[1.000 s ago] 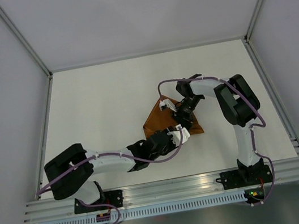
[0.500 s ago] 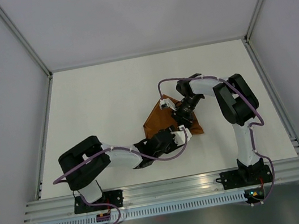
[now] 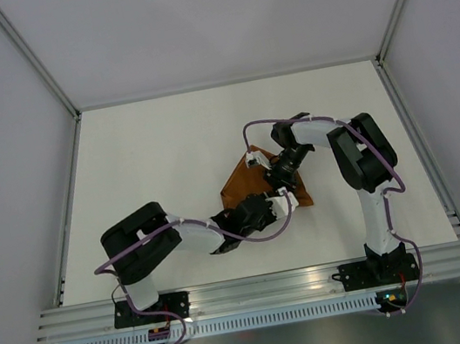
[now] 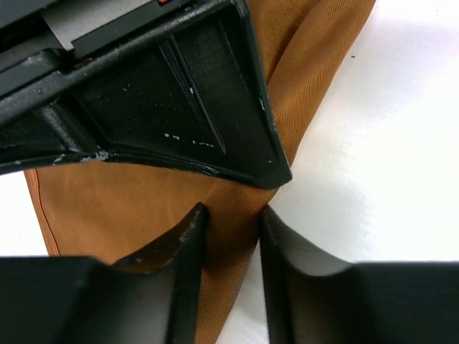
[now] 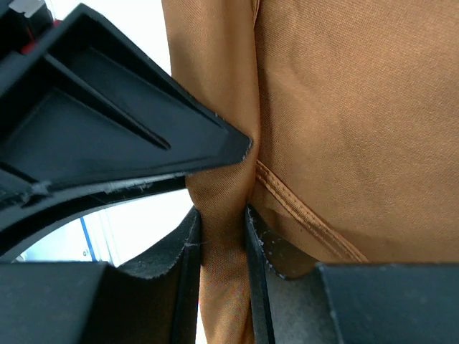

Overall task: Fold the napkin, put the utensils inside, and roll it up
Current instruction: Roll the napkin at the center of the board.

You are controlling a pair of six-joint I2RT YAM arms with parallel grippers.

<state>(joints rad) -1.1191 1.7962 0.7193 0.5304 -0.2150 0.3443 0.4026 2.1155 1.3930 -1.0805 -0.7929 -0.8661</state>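
The rust-orange napkin [image 3: 240, 181] lies folded into a small, roughly triangular shape at the table's middle. My left gripper [image 3: 276, 206] is at its near right corner, and my right gripper [image 3: 279, 184] is just beyond it, almost touching. In the left wrist view the left gripper [image 4: 231, 229] is shut on a fold of the napkin [image 4: 143, 208], with the right gripper's black body [image 4: 179, 93] right above. In the right wrist view the right gripper [image 5: 224, 229] is shut on a bunched fold of the napkin [image 5: 344, 107], next to the left gripper's body [image 5: 93, 122]. The knife is hidden.
The white table [image 3: 156, 149] is bounded by grey walls at the back and sides. A metal rail [image 3: 267, 288] with both arm bases runs along the near edge. Purple cables loop over both arms near the napkin.
The left arm's elbow has swung to the right, toward the napkin, while its gripper stays at the cloth's near right corner. The right arm has barely moved.
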